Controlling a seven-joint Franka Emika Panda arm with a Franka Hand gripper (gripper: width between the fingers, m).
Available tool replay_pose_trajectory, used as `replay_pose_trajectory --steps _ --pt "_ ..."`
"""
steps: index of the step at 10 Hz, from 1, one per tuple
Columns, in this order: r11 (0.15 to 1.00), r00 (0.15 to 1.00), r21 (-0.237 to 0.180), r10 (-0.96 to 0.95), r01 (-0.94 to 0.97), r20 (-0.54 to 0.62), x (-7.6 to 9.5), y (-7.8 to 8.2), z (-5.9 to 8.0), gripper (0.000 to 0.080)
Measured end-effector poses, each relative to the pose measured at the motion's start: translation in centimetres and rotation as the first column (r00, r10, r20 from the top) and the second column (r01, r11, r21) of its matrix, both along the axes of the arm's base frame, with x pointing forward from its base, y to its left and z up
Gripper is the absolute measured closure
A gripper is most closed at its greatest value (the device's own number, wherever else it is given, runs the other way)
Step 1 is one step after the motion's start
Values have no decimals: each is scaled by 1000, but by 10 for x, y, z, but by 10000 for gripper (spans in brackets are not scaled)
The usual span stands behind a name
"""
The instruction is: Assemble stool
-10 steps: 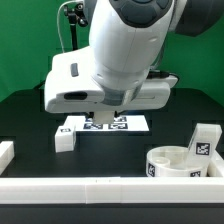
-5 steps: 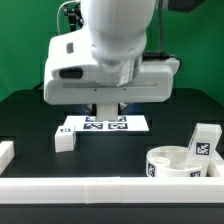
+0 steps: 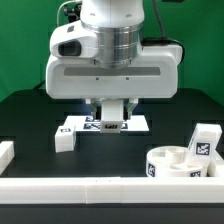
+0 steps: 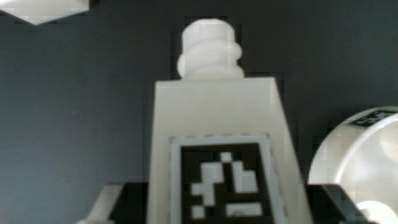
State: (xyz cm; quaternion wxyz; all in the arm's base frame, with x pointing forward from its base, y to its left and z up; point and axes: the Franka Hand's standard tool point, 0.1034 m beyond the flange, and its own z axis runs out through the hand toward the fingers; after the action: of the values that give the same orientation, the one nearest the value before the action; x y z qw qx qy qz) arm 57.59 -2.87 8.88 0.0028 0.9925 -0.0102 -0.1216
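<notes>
My gripper (image 3: 111,116) hangs over the middle of the table, in front of the marker board (image 3: 140,124). In the wrist view the gripper (image 4: 217,206) is shut on a white stool leg (image 4: 217,110). The leg carries a black-and-white tag and its ribbed peg end points away from the jaws. The dark fingers (image 4: 128,204) press on both of its sides. The round rimmed disc (image 3: 172,160) lies at the front on the exterior view's right, and its edge shows in the wrist view (image 4: 363,150). A second leg (image 3: 203,140) stands by the disc. A third leg (image 3: 65,140) lies at the exterior view's left.
A long white border rail (image 3: 110,187) runs along the front edge, and a short white rail piece (image 3: 5,152) sits at the exterior view's left. A white corner (image 4: 43,9) shows at the wrist view's edge.
The wrist and hand have tilted, so the hand's broad face now looks at the camera. The gripper is over bare table in front of the marker board. The parts on the table have not moved.
</notes>
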Motion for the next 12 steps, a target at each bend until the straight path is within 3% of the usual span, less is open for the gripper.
replay_pose_trajectory --steps 2,3,5,6,8,12 --pt "1000 991 -15 -2 4 131 8 -2 -1 463" --pt "997 975 16 -83 82 204 12 8 7 463" --pt "994 923 37 -108 102 369 22 18 22 463" --pt "994 898 35 -105 100 428 21 25 23 463" --pt "995 822 9 -84 96 563 26 21 24 462" --pt "996 685 -20 -42 83 727 21 27 30 462"
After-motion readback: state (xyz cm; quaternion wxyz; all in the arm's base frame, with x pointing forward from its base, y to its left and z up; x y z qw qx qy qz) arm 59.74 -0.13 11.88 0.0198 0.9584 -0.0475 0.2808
